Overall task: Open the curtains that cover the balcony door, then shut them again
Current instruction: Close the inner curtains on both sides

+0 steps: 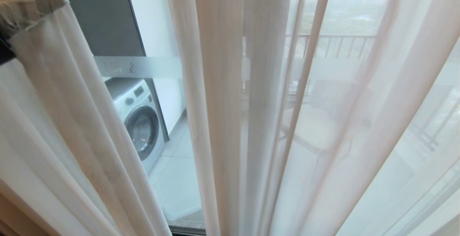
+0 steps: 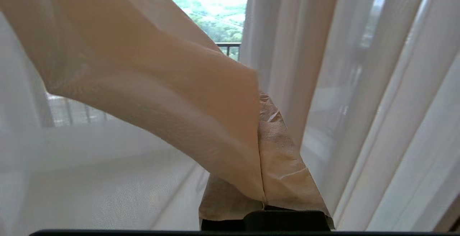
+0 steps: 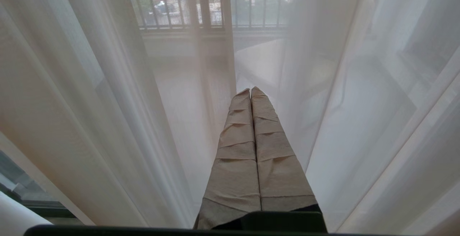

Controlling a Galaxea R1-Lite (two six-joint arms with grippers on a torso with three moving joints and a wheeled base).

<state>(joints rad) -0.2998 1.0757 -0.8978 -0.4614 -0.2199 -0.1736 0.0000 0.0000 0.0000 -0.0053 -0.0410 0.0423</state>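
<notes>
Our left gripper [image 2: 264,193] is clamped tight on a fold of the sheer curtains [image 1: 222,121], drawing it aside. Our right gripper [image 3: 251,94] is fully closed and empty, just short of the sheer. The curtains hang vertically, parted before the balcony door [image 1: 143,67], where a washing machine [image 1: 140,121] shows.

Washer [image 1: 140,121] on balcony, railing [image 1: 334,45] beyond.
</notes>
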